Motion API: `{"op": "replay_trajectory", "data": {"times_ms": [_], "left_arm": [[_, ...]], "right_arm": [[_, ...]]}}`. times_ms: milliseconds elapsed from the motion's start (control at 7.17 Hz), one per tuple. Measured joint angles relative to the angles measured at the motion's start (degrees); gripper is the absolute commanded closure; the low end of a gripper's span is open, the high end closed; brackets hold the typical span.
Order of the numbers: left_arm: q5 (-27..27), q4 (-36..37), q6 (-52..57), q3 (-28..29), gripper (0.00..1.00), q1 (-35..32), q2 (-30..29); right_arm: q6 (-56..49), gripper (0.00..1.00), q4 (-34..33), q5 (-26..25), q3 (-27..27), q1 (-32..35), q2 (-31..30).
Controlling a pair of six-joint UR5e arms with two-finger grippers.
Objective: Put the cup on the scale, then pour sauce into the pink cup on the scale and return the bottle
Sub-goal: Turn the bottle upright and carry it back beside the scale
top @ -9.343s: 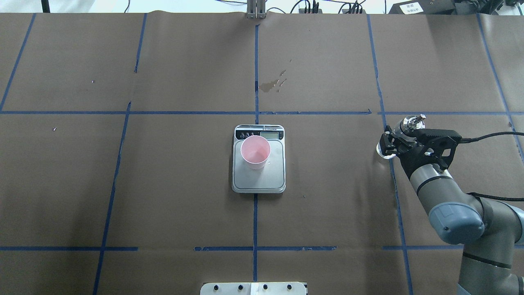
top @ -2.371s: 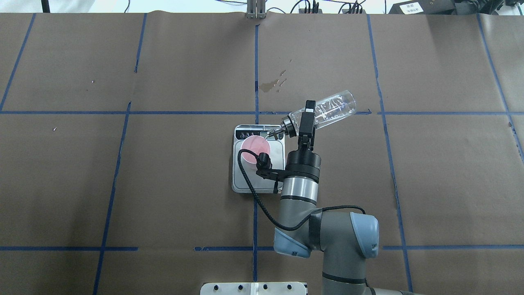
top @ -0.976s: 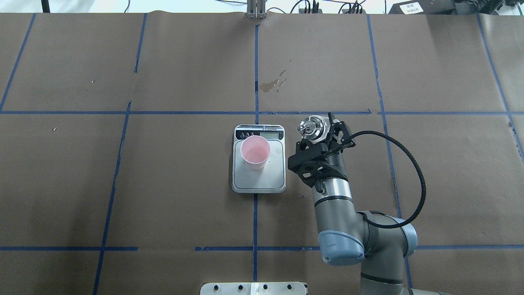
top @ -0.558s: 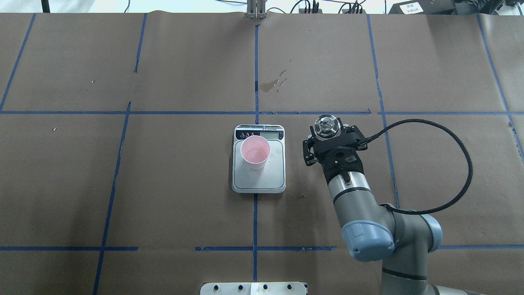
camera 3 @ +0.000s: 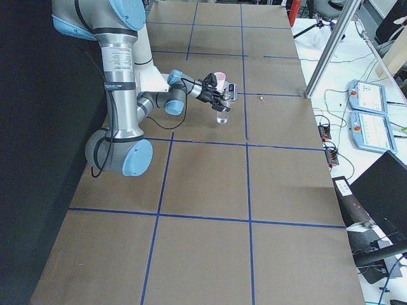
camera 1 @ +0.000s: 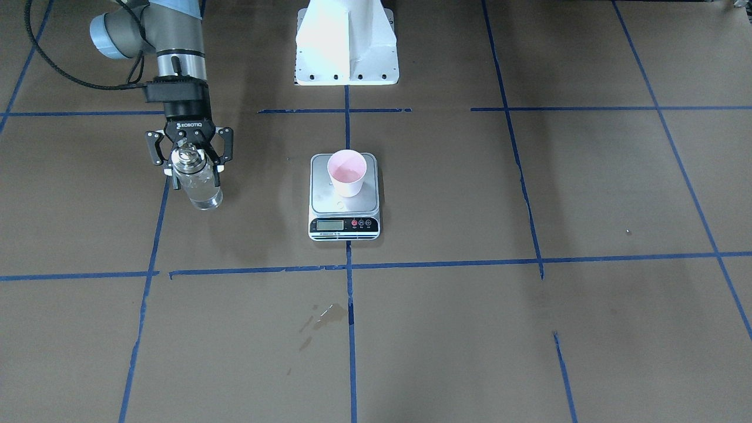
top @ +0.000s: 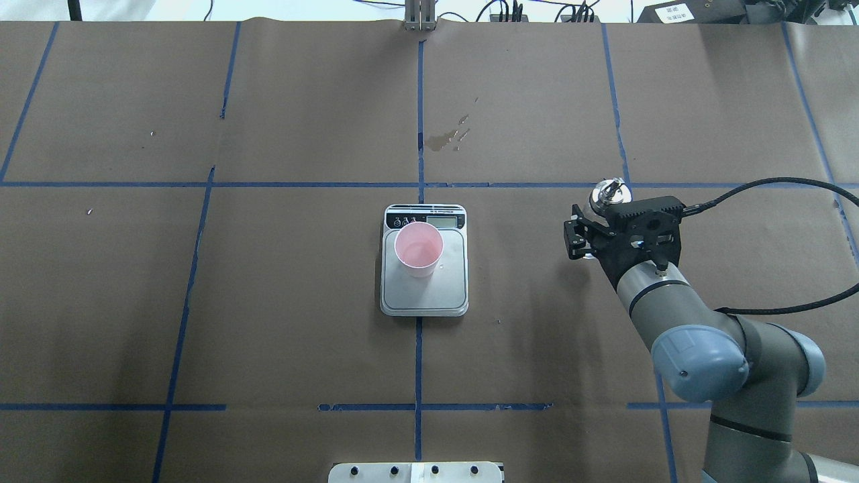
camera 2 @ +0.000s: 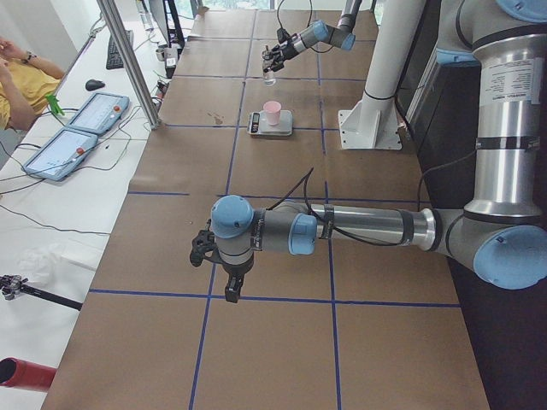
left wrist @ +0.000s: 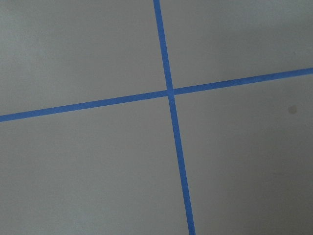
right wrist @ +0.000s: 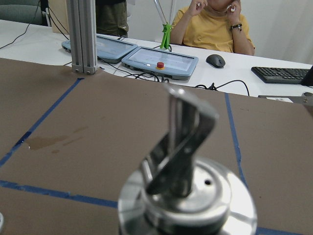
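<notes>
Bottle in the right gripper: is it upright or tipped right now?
Upright. In the front view the bottle hangs base-down from the right gripper, metal spout on top; the overhead view looks down on that spout.

The scale (camera 1: 322,202) with the cup (camera 1: 346,171) on it is blocking mid-surface; bare surface (camera 1: 264,194) is lying between it and the right tool (camera 1: 194,169), which is carrying the bottle (camera 1: 201,189) well apart.

The small tapered pale-pink paper cup (top: 419,250) stands on the flat square steel-topped white scale (top: 429,292), toward its display end, at the middle of the brown paper-covered surface (top: 268,302). Well off to the scale's right, the right pincer (camera 1: 192,167) holds the small clear glass bottle (camera 1: 198,185) upright.
</notes>
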Motion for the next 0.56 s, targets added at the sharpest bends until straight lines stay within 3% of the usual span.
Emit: {"op": "replay_trajectory", "data": {"times_ms": [279, 558], "left_arm": [[0.0, 0.0, 0.1, 0.0, 0.00, 0.0, 0.0], [0.0, 0.0, 0.1, 0.0, 0.00, 0.1, 0.0]], "right_arm": [[5.4, 1.00, 2.3, 1.1, 0.3, 0.4, -3.4], [7.1, 1.00, 8.8, 1.1, 0.1, 0.4, -8.7]]}}
